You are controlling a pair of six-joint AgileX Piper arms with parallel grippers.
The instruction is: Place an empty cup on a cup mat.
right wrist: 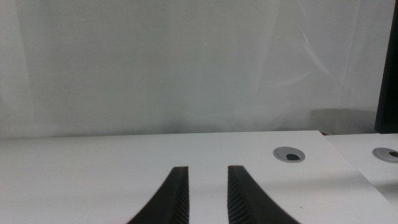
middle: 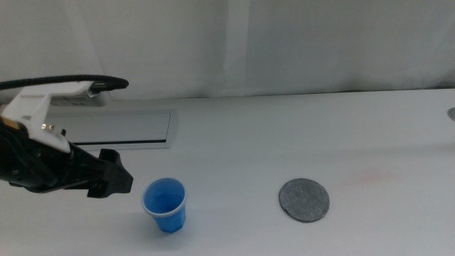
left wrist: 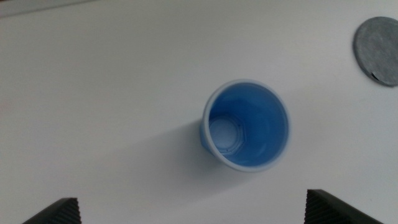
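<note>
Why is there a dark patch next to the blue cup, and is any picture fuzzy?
Left wrist view: the patch is the cup's soft grey shadow on the white table; the left end effector shows only its tips, spread wide. Middle view: sharp, evenly lit, the cup mat barely shadowed. Right wrist view: hazy pale backdrop, the right end effector waiting.

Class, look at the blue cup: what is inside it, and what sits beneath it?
The cup is empty; its ribbed blue floor shows. It stands on the bare white table, not on the cup mat. The table under its base is hidden.

White table — blue cup upright, grey cup mat well apart.
</note>
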